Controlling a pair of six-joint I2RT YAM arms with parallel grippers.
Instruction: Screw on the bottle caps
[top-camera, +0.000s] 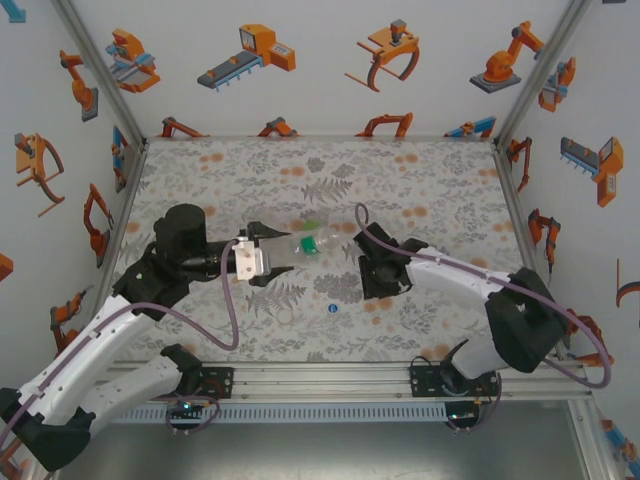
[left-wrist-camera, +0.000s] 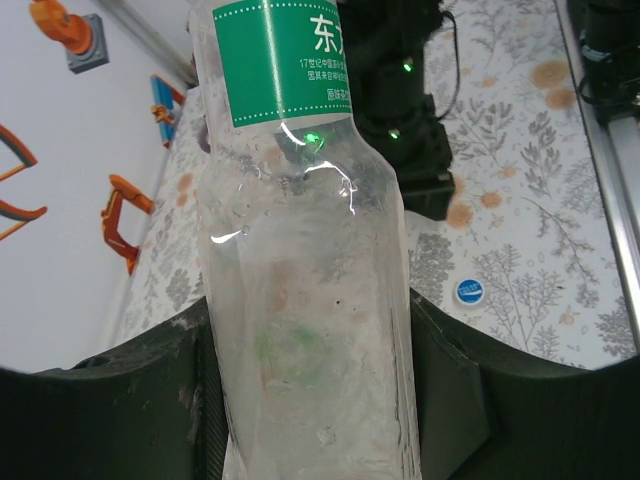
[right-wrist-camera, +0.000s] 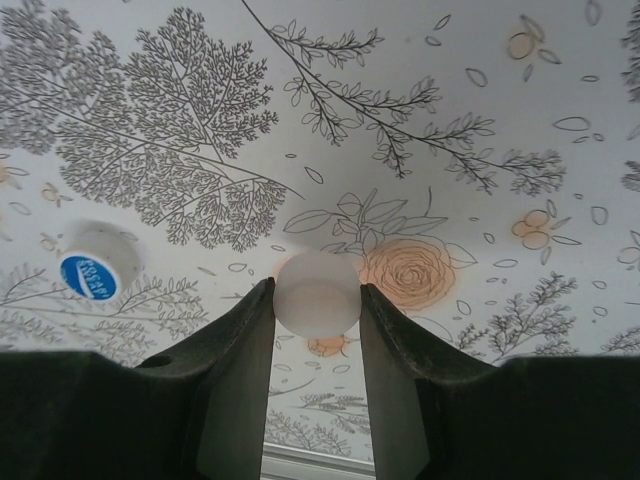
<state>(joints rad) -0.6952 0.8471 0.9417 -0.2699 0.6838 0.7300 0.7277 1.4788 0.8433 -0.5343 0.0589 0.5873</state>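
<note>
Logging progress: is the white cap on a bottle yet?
Off: the white cap sits pinched in the right hand, mat behind it.

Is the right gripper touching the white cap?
Touching. In the right wrist view, the right gripper holds the white cap, both fingers pressed against its sides, no gap.
</note>
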